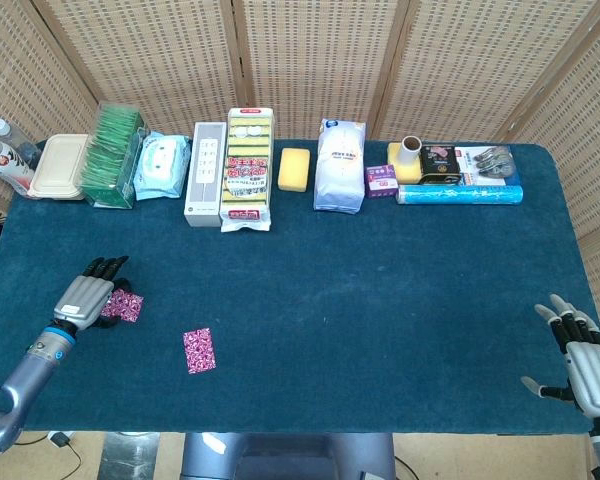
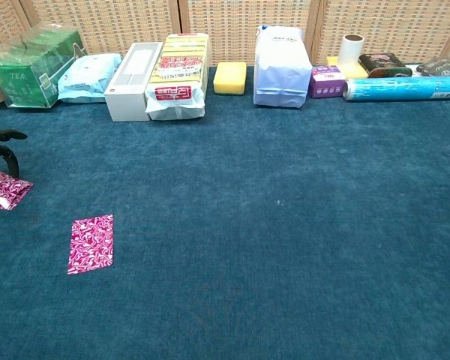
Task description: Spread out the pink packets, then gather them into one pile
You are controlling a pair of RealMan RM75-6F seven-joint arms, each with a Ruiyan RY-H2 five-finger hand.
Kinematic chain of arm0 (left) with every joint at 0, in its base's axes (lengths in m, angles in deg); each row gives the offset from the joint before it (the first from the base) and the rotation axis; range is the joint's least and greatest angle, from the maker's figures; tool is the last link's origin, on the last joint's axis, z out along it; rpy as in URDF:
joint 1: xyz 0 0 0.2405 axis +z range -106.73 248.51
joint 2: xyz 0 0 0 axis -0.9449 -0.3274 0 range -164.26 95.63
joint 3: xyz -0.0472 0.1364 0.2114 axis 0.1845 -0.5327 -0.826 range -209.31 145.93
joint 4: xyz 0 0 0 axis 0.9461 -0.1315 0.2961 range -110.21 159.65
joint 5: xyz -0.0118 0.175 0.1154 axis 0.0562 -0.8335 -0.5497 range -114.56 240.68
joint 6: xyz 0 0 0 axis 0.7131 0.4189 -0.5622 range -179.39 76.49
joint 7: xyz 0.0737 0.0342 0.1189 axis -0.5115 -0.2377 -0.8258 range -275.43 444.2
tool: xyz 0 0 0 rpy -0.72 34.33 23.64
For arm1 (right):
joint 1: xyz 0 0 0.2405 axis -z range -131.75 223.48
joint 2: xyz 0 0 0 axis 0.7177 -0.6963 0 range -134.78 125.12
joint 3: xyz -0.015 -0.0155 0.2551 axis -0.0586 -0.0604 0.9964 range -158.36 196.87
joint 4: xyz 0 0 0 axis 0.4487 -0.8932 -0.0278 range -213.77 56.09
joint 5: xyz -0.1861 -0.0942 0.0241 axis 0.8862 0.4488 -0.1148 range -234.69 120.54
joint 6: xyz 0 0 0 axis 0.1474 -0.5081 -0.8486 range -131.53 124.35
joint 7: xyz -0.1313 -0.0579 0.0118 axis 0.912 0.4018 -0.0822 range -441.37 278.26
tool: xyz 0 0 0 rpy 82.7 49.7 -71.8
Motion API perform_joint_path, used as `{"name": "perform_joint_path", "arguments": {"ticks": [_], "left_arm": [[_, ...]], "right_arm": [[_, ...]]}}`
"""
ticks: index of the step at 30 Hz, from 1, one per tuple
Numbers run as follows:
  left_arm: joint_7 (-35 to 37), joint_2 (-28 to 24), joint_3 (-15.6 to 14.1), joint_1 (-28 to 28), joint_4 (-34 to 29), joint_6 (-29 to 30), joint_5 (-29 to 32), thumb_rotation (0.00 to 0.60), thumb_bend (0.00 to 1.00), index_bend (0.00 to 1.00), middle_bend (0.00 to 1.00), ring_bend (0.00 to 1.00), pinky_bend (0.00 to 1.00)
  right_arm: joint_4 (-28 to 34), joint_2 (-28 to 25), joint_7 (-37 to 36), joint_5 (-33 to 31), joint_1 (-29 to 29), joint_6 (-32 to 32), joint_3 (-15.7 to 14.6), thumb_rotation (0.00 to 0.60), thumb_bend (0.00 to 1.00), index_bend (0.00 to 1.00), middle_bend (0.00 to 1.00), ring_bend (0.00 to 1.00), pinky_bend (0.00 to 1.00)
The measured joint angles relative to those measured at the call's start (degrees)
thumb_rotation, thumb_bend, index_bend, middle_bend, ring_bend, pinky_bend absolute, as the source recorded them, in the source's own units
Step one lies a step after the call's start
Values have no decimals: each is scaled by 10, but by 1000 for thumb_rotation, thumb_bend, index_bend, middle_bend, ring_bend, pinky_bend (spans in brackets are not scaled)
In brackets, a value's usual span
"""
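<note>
The left hand [image 1: 84,297], fingers curled on one pink packet [image 1: 123,306], is nearest. The flat pink packet [image 1: 199,350] lies to its right and nearer the robot, long axis front-to-back. The right hand [image 1: 583,361] hangs spread, well apart.

The left hand [image 1: 84,297] covers part of a pink packet [image 1: 126,306], so its grip cannot be told. In the chest view only dark fingertips [image 2: 1,136] show beside that packet. The right hand [image 1: 585,358] is cut off by the head view's lower corner.

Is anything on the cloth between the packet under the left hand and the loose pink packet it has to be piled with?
Nothing visible. Only bare blue cloth lies between the packet at the left hand and the loose packet. The boxes and bags stand along the far edge.
</note>
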Motion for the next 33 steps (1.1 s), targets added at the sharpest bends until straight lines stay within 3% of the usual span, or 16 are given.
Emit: {"name": "perform_joint_path", "arguments": {"ticks": [17, 33], "left_arm": [[-19, -29, 17, 0, -52, -33, 43, 600, 239, 389, 0, 0, 0], [-109, -57, 40, -6, -127, -76, 134, 600, 225, 389, 0, 0, 0]], "right_arm": [[1, -2, -4, 2, 1, -2, 0, 600, 0, 95, 0, 0, 0], [1, -3, -7, 2, 1, -2, 0, 600, 0, 95, 0, 0, 0]]}}
